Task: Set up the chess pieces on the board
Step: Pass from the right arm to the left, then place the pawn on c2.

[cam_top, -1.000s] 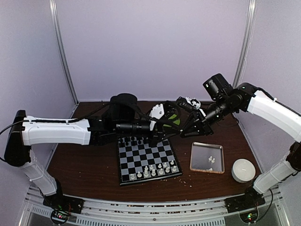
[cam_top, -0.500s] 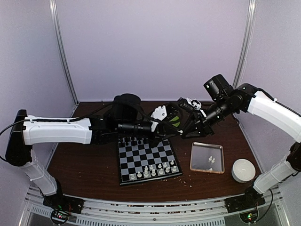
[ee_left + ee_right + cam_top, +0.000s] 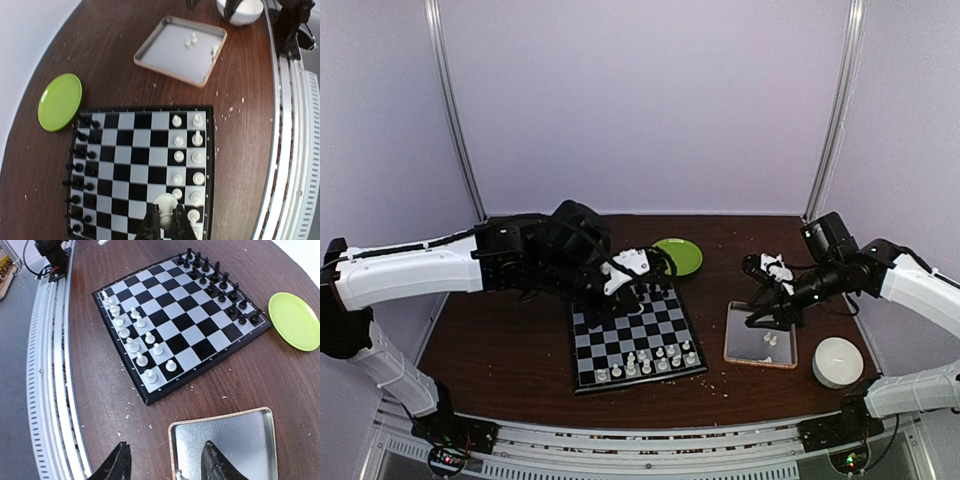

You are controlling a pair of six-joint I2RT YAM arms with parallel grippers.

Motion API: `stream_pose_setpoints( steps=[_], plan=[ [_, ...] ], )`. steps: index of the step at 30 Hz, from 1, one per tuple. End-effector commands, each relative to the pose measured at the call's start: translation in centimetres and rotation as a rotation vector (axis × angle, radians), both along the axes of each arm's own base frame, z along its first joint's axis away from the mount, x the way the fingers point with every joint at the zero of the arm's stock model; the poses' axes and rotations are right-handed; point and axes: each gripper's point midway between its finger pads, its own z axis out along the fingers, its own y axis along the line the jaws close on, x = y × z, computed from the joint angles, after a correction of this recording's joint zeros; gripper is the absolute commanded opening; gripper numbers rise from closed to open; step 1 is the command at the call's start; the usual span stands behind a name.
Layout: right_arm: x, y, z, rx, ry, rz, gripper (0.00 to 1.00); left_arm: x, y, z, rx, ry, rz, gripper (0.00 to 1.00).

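Note:
The board (image 3: 620, 345) lies at the table's middle, with white chess pieces (image 3: 650, 362) in its two near rows and black chessmen (image 3: 615, 297) along the far edge. My left gripper (image 3: 642, 292) hovers over the board. In the left wrist view it (image 3: 167, 224) is shut on a white pawn (image 3: 166, 206) above the white pieces (image 3: 187, 150) on the board (image 3: 135, 150). My right gripper (image 3: 760, 300) is open and empty over the left edge of the clear tray (image 3: 745, 335). The right wrist view shows its spread fingers (image 3: 117, 465) and the board (image 3: 170, 305).
The tray (image 3: 165, 67) holds a few white pieces (image 3: 768, 340). A green plate (image 3: 678, 256) lies behind the board. A white round bowl (image 3: 838, 362) sits right of the tray. Crumbs dot the brown table around the board.
The two grippers were close together over the green plate. The left one has drawn back over the board with the pawn. The right one has swung right and down over the tray.

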Motion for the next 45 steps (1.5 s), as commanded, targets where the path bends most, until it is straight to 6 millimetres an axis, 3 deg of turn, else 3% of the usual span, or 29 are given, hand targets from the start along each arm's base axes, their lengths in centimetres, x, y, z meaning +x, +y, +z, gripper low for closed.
stream_pose_setpoints(
  steps=[1,7,20,29,45],
  plan=[
    [3.5,-0.9,0.5,-0.045,-0.16,-0.092,0.48,-0.8,4.6,-3.6,0.212,0.097,0.079,0.01],
    [3.8,-1.1,-0.7,-0.086,-0.152,-0.091,0.48,-1.4,5.1,-7.4,0.281,0.232,0.083,0.01],
    [3.8,-1.6,-1.2,-0.113,-0.162,-0.09,0.48,0.0,3.5,-13.0,0.291,0.38,0.063,0.01],
    [3.7,-1.6,-1.4,-0.117,-0.156,-0.084,0.48,0.6,3.4,-15.5,0.33,0.413,0.078,0.01],
    [3.7,-1.5,-2.0,-0.131,-0.135,-0.07,0.48,1.0,3.9,-17.5,0.364,0.431,0.096,0.05]
  ],
)
